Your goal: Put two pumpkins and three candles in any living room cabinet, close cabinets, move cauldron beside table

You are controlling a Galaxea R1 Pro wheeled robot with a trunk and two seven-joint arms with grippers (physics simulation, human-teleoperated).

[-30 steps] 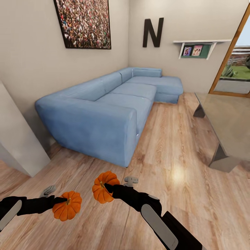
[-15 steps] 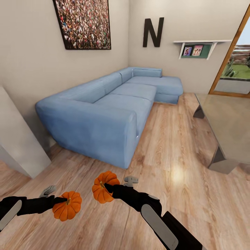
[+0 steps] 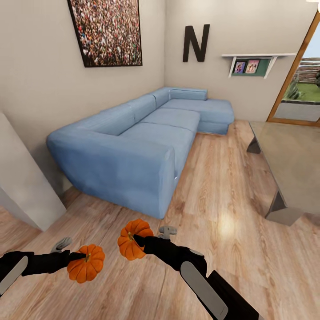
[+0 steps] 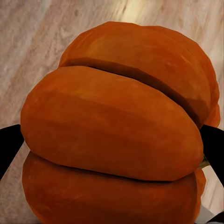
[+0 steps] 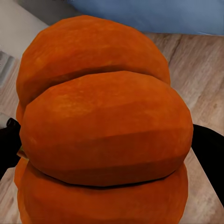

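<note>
Carrying two pumpkins, the left gripper (image 3: 74,258) clamps one pumpkin (image 3: 86,263) and the right gripper (image 3: 138,240) the other pumpkin (image 3: 133,239). Either could slip out (ribbed, rounded skin) if the base jolts near the sofa (image 3: 129,151).

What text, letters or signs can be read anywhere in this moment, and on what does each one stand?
"N": one big black letter mounted on the back wall, above the blue sofa.
Large framed picture on the side wall: a speckled crowd-like pattern, no readable words.
Two small photos under the white wall shelf: too small to read any text.
Pumpkins, one in the left end effector, one in the right end effector: no markings.
</note>
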